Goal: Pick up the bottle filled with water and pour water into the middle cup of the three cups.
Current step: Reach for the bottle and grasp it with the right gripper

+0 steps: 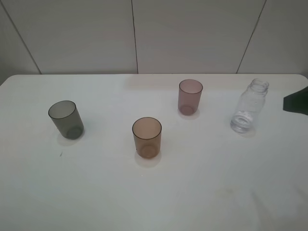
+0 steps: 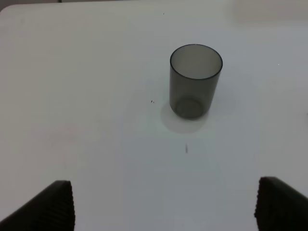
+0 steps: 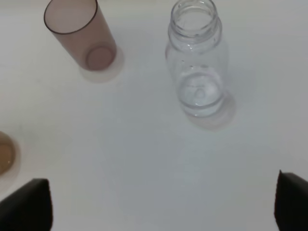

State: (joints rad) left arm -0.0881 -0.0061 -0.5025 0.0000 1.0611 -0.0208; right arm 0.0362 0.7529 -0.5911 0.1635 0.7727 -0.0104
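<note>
The clear uncapped bottle [image 1: 249, 106] stands upright at the right of the white table [image 1: 216, 192], with a little water in its base. The three cups stand apart: smoky grey [image 1: 66, 119] on the left, the amber-brown middle cup [image 1: 147, 137] nearest the front, mauve-pink [image 1: 190, 96] further back. My right gripper [image 3: 159, 204] is open and short of the bottle [image 3: 196, 57], with nothing between its fingers. A dark part of the right arm [image 1: 296, 102] shows at the table's right edge. My left gripper [image 2: 163, 207] is open, facing the grey cup [image 2: 195, 82] from a distance.
A pale panelled wall [image 1: 144, 33] runs behind the table's far edge. In the right wrist view the pink cup [image 3: 82, 33] stands beside the bottle and the amber cup [image 3: 5, 159] just shows at the frame's edge.
</note>
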